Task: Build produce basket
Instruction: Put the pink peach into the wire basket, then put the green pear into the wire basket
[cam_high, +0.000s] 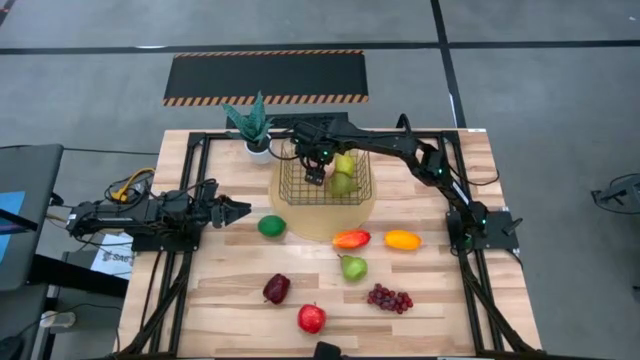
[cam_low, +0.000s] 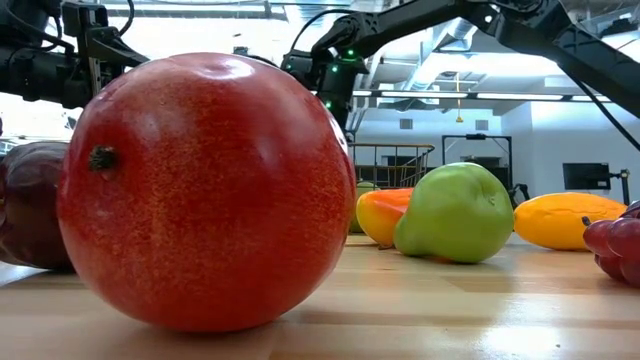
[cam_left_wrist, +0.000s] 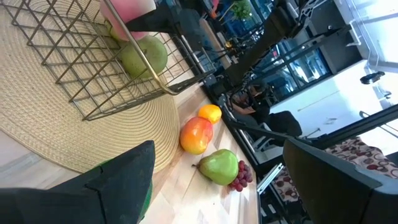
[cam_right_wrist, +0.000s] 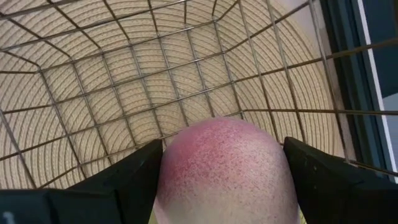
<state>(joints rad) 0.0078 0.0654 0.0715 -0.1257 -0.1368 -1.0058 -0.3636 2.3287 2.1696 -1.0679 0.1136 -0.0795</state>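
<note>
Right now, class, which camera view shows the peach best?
The right wrist view: the peach fills the gap between the right gripper's fingers, above the basket. Left wrist view shows its pink edge; high and low views hide it.

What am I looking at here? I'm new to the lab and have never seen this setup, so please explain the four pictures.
These are two robot arms at a wooden table, filling a wire basket with toy fruit. One camera looks straight down, one sits at table height, and one rides on each wrist.

The right end effector hangs over the basket, shut on a pink peach; its wrist view looks down through the mesh. Two green-yellow fruits already lie inside. The left end effector waits open near the table's left edge.

Loose on the table are a lime, mango, yellow-orange fruit, green pear, dark red fruit, grapes and a red apple, which fills the low view.
</note>
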